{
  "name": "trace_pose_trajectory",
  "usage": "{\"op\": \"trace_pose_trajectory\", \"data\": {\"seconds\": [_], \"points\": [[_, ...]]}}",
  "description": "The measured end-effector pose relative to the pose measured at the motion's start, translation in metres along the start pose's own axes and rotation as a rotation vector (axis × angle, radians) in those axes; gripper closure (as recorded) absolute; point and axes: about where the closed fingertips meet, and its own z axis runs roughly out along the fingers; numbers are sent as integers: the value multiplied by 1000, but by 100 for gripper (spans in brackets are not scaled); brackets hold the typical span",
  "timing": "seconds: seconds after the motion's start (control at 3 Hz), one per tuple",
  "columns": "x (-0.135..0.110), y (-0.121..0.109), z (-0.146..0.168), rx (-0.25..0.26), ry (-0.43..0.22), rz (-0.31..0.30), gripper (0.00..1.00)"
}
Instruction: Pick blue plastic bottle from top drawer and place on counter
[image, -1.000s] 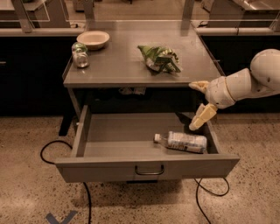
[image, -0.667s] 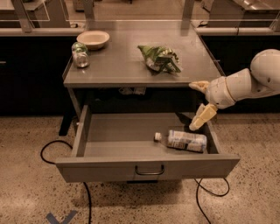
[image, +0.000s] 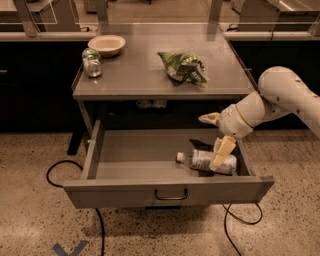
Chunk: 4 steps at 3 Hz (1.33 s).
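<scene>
The blue plastic bottle (image: 202, 161) lies on its side at the right of the open top drawer (image: 165, 191), white cap pointing left. My gripper (image: 209, 142) is open and hangs over the drawer's right part, just above the bottle. Its lower finger (image: 223, 151) reaches down in front of the bottle's right half, and its upper finger (image: 210, 118) points left under the counter's edge. The grey counter (image: 140, 75) stands above the drawer.
On the counter stand a green and silver drink can at the left, a cream bowl (image: 106, 44) behind it, and a green crumpled bag (image: 183, 66) right of the middle. Black cables (image: 60, 167) lie on the speckled floor.
My gripper has moved down and to the left, from beside the counter's edge into the drawer above the bottle. The bottle has not moved.
</scene>
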Motion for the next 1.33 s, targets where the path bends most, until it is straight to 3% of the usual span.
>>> {"op": "trace_pose_trajectory", "data": {"seconds": [0.33,0.67,1.0,1.33], "points": [[0,0,0,0,0,0,0],[1,-6,34,-10,-152,37,0],[8,-3,58,-49,-199,73,0],[8,-3,57,-48,-197,72,0]]}}
